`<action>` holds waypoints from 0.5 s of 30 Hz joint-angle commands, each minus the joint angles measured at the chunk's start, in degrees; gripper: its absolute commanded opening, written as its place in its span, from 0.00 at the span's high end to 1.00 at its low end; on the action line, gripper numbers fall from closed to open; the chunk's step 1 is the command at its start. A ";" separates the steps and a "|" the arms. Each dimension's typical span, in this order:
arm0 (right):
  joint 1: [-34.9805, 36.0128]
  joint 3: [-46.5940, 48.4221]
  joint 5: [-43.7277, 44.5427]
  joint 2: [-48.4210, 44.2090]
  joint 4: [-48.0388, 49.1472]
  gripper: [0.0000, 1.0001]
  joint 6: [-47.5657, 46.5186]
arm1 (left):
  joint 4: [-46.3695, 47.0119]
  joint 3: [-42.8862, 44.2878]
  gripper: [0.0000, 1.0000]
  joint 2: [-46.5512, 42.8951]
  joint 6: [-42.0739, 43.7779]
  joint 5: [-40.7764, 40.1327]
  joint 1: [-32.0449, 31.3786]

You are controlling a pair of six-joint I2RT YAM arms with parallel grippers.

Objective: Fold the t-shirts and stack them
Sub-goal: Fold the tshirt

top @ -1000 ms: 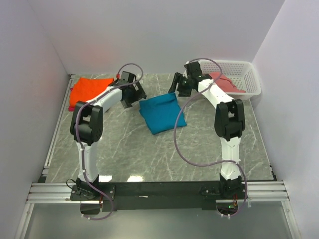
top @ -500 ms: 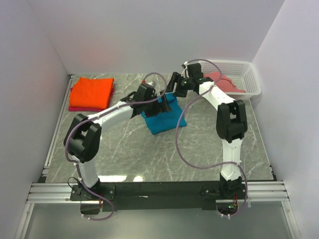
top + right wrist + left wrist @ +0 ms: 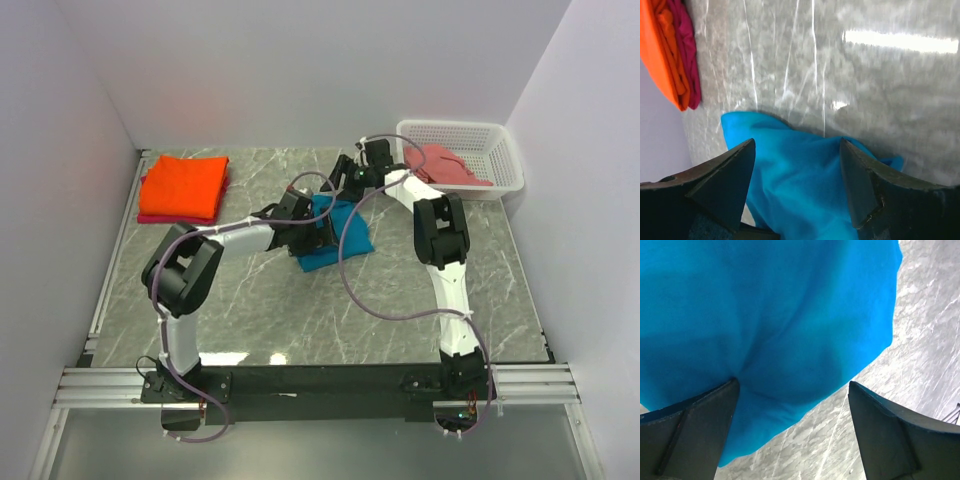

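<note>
The folded teal-blue t-shirt (image 3: pixel 338 242) lies mid-table. My left gripper (image 3: pixel 306 228) is open at its left edge; in the left wrist view the teal cloth (image 3: pixel 790 315) fills part of the space between the fingers (image 3: pixel 700 425), and the left tip presses a dent into it. My right gripper (image 3: pixel 346 184) is open over the shirt's far edge, with teal cloth (image 3: pixel 800 195) between its fingers (image 3: pixel 725 175). The orange t-shirt (image 3: pixel 186 183) lies folded on the magenta one (image 3: pixel 160 217) at the far left. The salmon-pink t-shirt (image 3: pixel 450 165) lies in the basket.
A white lattice basket (image 3: pixel 500 135) stands at the far right corner. White walls close in the back and both sides. The orange and magenta stack also shows in the right wrist view (image 3: pixel 665 55). Purple cables loop from both arms over the marble tabletop (image 3: pixel 300 310).
My left gripper has swung right from beside the orange stack onto the teal shirt's left edge. My right gripper has moved left and down to the shirt's far edge. The shirt looks more bunched.
</note>
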 commanded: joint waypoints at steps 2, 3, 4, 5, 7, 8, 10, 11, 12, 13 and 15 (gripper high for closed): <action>2.00 -13.03 3.66 -6.13 0.09 0.25 -2.16 | -4.34 -7.57 0.01 -1.19 1.24 -3.74 0.00; 2.35 -15.25 4.46 -7.53 0.36 0.25 -2.77 | -4.34 -8.98 0.01 -2.16 1.16 -3.83 -0.09; 3.32 -17.53 5.16 -10.50 0.80 0.25 -3.04 | -3.82 -10.56 0.01 -3.13 1.33 -3.57 -0.09; 3.76 -22.52 6.74 -12.36 1.67 0.25 -3.22 | -3.81 -13.71 0.01 -5.49 1.16 -3.21 -0.17; 5.08 -28.08 9.46 -18.58 2.99 0.25 -3.22 | -3.72 -17.07 0.01 -8.31 1.33 -3.12 -0.61; 6.48 -33.76 10.61 -21.06 4.13 0.25 -3.05 | -4.77 -19.78 0.01 -9.89 1.33 -3.65 -0.88; 8.15 -40.54 15.08 -28.24 5.10 0.25 -2.95 | -5.74 -22.17 0.01 -15.42 2.12 -4.53 -2.01; 9.64 -41.80 17.10 -30.55 4.85 0.24 -2.96 | -6.61 -24.01 0.01 -19.53 2.03 -4.96 -2.54; 10.09 -42.77 18.25 -32.66 4.50 0.24 -3.30 | -6.88 -24.55 0.00 -21.66 2.21 -4.79 -2.90; 10.53 -43.04 20.09 -36.25 4.06 0.24 -3.83 | -7.24 -24.82 0.01 -23.68 2.30 -4.71 -3.60; 11.06 -43.74 20.55 -39.87 3.17 0.24 -4.27 | -8.20 -24.65 0.01 -28.96 2.12 -4.36 -4.04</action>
